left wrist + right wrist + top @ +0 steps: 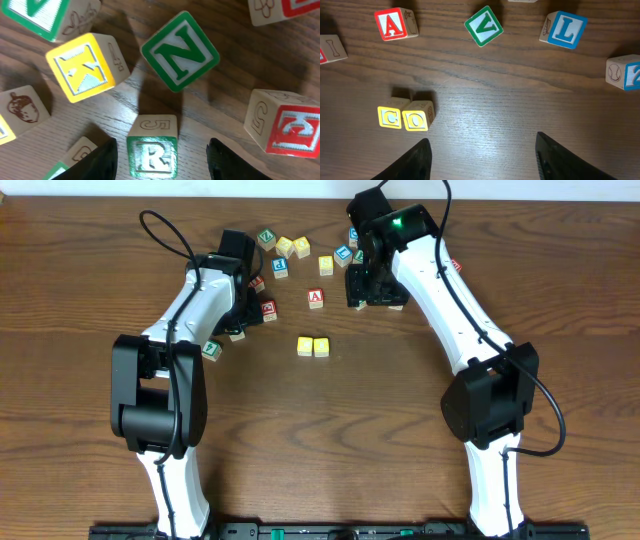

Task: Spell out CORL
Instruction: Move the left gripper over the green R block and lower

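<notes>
Wooden table [560, 300] has C [389, 117] touching O [415, 120], so the left gripper [162, 152], jaws apart, straddles R [151, 154] next; right gripper [482, 152] hovers apart, empty.

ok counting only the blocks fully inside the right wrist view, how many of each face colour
yellow: 2 (C block, O block)
red: 1 (A block)
green: 1 (V block)
blue: 1 (L block)
total: 5

Jaws part open on left end effector [161, 152] and right end effector [482, 145]
</notes>
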`<state>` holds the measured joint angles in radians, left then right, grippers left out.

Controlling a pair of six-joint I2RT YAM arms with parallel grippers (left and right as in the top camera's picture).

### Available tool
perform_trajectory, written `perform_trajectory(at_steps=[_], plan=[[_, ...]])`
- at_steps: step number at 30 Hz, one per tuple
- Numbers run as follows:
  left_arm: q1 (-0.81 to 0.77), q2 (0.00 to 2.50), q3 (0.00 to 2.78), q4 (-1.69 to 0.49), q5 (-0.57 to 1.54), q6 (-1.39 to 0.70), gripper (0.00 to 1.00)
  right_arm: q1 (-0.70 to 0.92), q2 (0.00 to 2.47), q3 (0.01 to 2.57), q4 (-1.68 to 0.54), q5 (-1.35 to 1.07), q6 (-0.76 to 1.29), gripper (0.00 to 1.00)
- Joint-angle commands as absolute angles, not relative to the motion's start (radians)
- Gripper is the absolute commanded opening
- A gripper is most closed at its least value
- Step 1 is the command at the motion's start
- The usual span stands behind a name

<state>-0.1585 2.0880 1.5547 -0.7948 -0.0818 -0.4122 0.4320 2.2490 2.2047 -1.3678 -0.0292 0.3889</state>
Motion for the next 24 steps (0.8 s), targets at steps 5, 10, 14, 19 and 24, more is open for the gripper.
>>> perform_trajectory(at_steps=[5,10,14,19,24], plan=[[-0.151,2.105,1.53,-0.77,-0.117,-0.395,0.51,0.427,2.218,2.225,-1.369,-0.02,0.376,0.61],[-0.151,2.105,1.513,-0.746,-0.112,-0.395,0.51,0.427,2.218,2.225,-1.369,-0.02,0.376,0.61],[-0.152,2.105,1.501,-0.742,-0.109,-0.395,0.51,0.427,2.218,2.225,-1.369,-0.017,0.376,0.61],[-0.152,2.105,1.496,-0.736,-0.109,-0.395,0.44,0.427,2.218,2.225,-1.369,-0.017,0.376,0.62],[-0.152,2.105,1.496,-0.736,-0.109,-0.398,0.41,0.427,2.218,2.225,-1.369,-0.017,0.376,0.62]])
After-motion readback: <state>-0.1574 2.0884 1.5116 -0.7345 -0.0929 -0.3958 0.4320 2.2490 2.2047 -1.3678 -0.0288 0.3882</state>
